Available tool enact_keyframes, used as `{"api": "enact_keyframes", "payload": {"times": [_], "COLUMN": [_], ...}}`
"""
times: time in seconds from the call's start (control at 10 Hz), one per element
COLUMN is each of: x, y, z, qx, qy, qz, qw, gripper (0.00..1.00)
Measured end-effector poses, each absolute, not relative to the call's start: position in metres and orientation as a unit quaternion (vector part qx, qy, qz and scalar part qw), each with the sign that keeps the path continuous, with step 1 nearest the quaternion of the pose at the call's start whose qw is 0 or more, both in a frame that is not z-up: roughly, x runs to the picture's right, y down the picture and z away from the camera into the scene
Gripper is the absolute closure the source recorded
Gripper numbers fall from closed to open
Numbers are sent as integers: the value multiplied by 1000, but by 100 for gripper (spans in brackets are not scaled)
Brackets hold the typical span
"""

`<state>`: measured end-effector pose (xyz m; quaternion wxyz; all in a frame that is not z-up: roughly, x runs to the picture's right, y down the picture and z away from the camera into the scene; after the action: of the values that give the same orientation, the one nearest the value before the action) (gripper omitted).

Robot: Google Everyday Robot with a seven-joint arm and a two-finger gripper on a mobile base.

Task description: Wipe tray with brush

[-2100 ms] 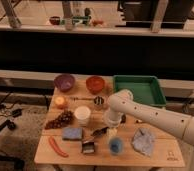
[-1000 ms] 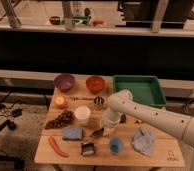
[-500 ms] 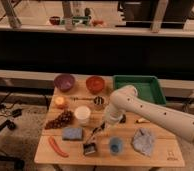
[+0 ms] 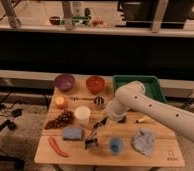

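The green tray [image 4: 155,86] stands at the table's back right, partly hidden by my white arm. The brush [image 4: 92,142] hangs from my gripper over the table front of centre, its flat silvery-and-dark head nearest the front edge and its dark slender handle pointing up toward the arm. My gripper [image 4: 109,118] is at the end of the arm above the middle of the table, at the top end of the handle and left-front of the tray. The forearm hides most of it. It holds the handle.
A purple bowl [image 4: 64,81] and a red bowl [image 4: 95,84] stand at the back. A white cup [image 4: 82,114], grapes [image 4: 60,120], a blue sponge [image 4: 72,133], a blue cup [image 4: 115,145], a grey-blue cloth [image 4: 143,141] and a dark block [image 4: 121,119] surround the gripper.
The arm's end has risen over the table's middle. The brush has been lifted; the other objects have not moved.
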<state>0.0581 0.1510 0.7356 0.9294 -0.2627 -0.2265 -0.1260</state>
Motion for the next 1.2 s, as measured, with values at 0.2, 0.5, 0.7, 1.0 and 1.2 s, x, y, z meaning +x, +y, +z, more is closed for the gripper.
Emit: {"api": "enact_keyframes", "payload": {"times": [0.2,0.5,0.7,1.0,1.2], "x": [62,72,97,152,152], "y": [132,101,82,55,53], "z": [712,679,675,678,678], "qx": [-235,-190,-172,-159,-159], "qy": [-230,-218,-196,-155,-154], "qz": [-127,-134,-126,-97,-98], "qw": [936,948,957,970,970], "gripper": [100,100,100,100,100]}}
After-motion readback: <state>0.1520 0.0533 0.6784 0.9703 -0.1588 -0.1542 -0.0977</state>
